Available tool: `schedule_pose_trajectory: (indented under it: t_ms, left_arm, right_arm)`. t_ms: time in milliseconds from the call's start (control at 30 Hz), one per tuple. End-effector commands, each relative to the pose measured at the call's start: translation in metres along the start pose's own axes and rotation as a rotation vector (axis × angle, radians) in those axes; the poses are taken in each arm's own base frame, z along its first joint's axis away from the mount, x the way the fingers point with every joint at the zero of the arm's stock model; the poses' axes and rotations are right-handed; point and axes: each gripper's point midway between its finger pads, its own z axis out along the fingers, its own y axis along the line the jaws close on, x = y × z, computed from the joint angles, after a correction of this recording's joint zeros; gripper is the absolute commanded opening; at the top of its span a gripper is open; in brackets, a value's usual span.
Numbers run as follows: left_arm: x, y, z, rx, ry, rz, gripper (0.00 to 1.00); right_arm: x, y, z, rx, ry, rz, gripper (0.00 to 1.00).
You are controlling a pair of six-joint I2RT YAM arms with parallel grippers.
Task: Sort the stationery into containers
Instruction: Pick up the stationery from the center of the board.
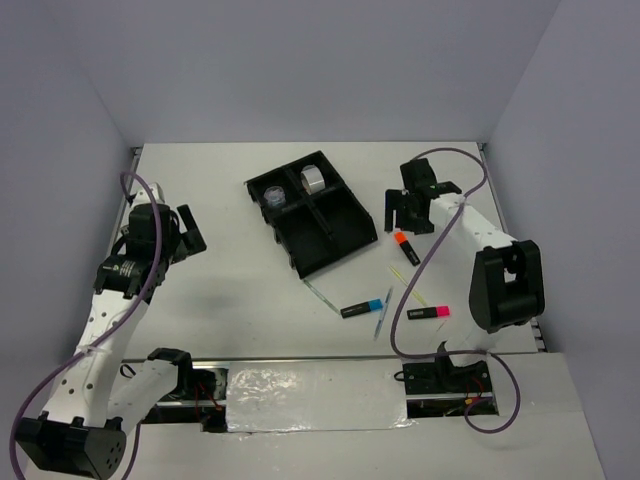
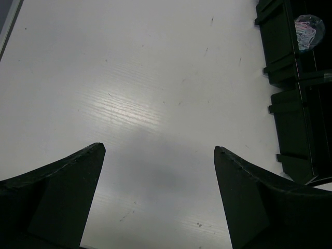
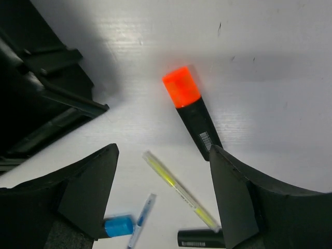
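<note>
The black four-compartment tray point(image 1: 300, 268) lies at the table's middle. A beige-silver tape roll point(image 1: 313, 181) and a clear, glittery-looking roll point(image 1: 274, 197) sit in its two far compartments. My right gripper point(image 1: 408, 215) is open and empty, hovering just beyond the orange-capped marker point(image 1: 403, 246). In the right wrist view this marker point(image 3: 189, 111) lies between and ahead of the open gripper point(image 3: 162, 150). Near it lie a yellow-green pen point(image 3: 179, 189), a blue pen point(image 3: 142, 218) and the blue-capped marker point(image 3: 118, 226). My left gripper point(image 1: 190, 232) is open and empty, left of the tray.
The pink-capped marker point(image 1: 428, 313), blue-capped marker point(image 1: 362, 308) and another thin pen point(image 1: 322, 296) lie in front of the tray. In the left wrist view the open gripper point(image 2: 158, 148) is over bare table, with the tray's edge point(image 2: 293, 104) at the right.
</note>
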Motion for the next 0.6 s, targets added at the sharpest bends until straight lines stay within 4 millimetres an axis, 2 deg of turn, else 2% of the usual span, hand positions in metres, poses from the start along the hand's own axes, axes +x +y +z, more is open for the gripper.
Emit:
schedule_pose_trajectory:
  t_ms: [0,33,200,367,467,567]
  left_arm:
    - [-0.003,-0.004,0.003,0.027,-0.018,0.020,0.99]
    - [-0.004,-0.004,0.001,0.034,-0.022,0.017,0.99]
    - [-0.004,-0.005,0.000,0.042,-0.026,0.019,0.99]
    - [-0.003,-0.006,0.001,0.045,-0.024,0.020,0.99]
    - [-0.003,-0.006,0.001,0.048,-0.021,0.023,0.99]
    - [-0.002,-0.007,0.002,0.050,-0.017,0.024,0.99]
  right_arm:
    - [0.015,-0.006,0.004,0.037,0.047,-0.018,0.79]
    - [0.022,-0.008,0.013,0.037,0.074,-0.023,0.79]
    - [0.023,-0.006,0.038,0.026,0.114,-0.080,0.78]
    - [0.023,-0.023,0.058,0.099,0.148,-0.080,0.76]
    - [0.023,-0.033,0.062,0.139,0.159,-0.072,0.75]
    - [0.028,-0.035,0.071,0.140,0.189,-0.074,0.65]
